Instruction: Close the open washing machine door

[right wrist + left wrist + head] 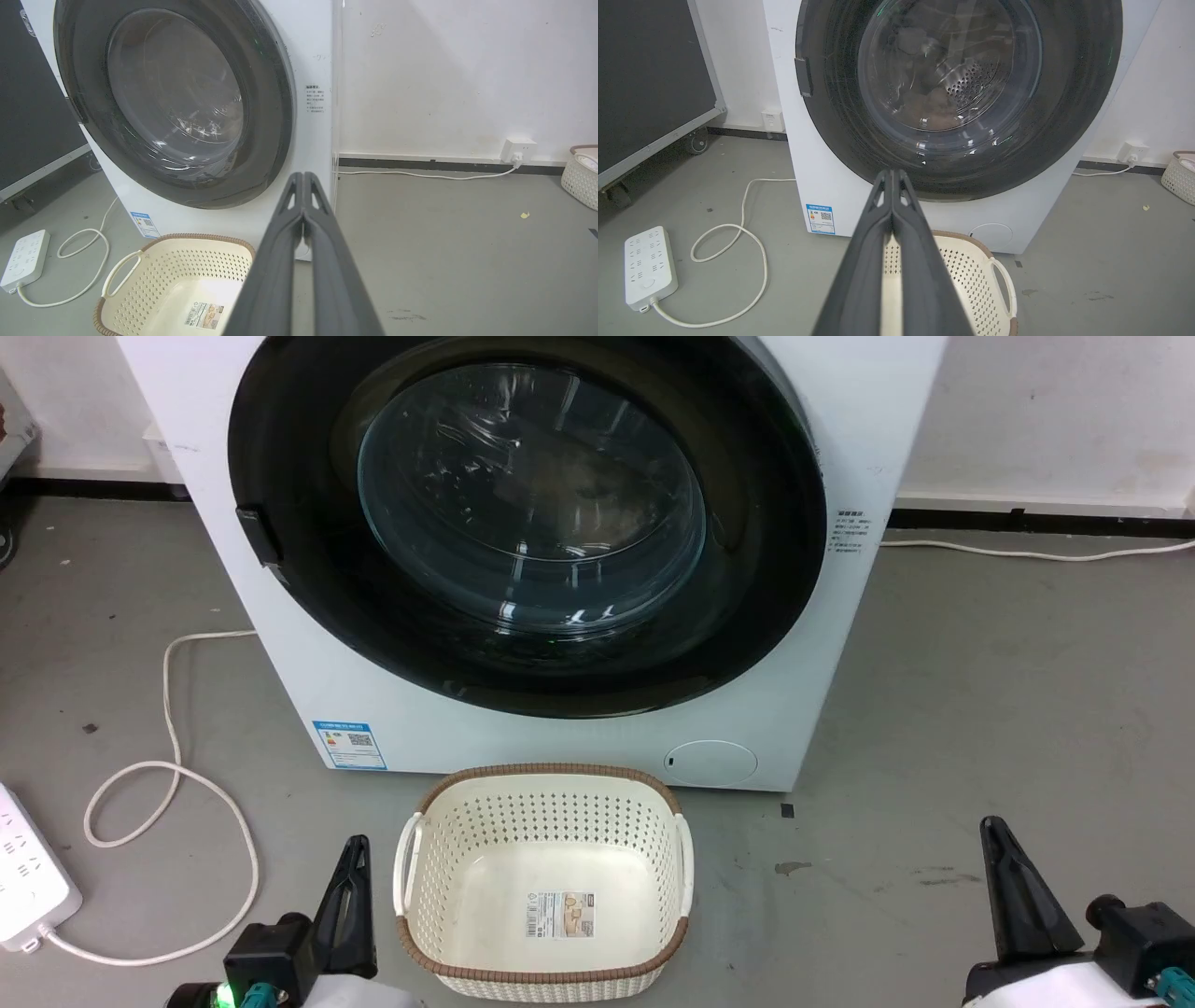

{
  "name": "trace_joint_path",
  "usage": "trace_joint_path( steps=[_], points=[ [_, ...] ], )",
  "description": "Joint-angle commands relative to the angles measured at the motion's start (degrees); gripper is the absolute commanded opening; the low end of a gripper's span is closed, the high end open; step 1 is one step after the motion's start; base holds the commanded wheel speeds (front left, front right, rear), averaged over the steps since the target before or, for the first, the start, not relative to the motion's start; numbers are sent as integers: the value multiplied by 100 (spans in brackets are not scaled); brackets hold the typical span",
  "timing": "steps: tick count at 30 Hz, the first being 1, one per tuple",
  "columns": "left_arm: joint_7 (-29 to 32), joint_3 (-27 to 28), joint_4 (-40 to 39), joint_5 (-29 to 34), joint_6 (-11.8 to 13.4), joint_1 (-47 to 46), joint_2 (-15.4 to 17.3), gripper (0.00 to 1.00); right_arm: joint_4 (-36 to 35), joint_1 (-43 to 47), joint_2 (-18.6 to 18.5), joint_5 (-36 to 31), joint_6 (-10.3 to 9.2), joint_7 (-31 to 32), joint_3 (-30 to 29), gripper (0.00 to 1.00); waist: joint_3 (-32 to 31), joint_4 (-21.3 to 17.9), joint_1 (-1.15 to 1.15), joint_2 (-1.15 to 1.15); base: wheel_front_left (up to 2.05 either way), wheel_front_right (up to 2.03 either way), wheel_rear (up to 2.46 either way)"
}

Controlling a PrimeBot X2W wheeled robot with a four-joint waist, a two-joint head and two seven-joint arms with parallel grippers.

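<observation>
- One washing machine, white, stands against the wall on the grey floor.
- One washing machine door, round and black-rimmed with a clear bulging window, lies flat against the machine's front. In the right wrist view its rim looks flush with the white panel. Whether it is latched I cannot tell.
- One dark catch sits on the door's left rim.
- On the machine's lower front are one blue sticker at the left and one small round flap at the right.
- Two grippers are low in the head view, each well apart from the machine.
- The left gripper has its two dark fingers pressed together on nothing, just beside the basket's left handle.
- The right gripper also has its fingers pressed together with nothing between them, above bare floor to the basket's right.
- There are two cream perforated baskets. One laundry basket with a brown rim stands just before the machine, with only a paper label on its bottom. A second basket is by the wall far to the right.
- One white power strip lies on the floor at the left, and its looping cord runs to the machine's side.
- One more white cable runs along the wall on the right.
- Two wall sockets show: one socket left of the machine, another outlet to its right.
- One dark panel on castors stands at the left.
</observation>
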Motion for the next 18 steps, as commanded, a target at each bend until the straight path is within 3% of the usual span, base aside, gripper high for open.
trace_joint_path(
  steps=[1,18],
  points=[
    [35,9,-32,39,0,-28,-1,0,-48,-35,29,-57,-1,37,11,0,0,3,0,0,0,0,0],
    [234,26,-130,144,0,-62,-3,0,-116,-75,61,-181,-1,236,49,0,-3,34,0,0,0,0,0]
  ],
)
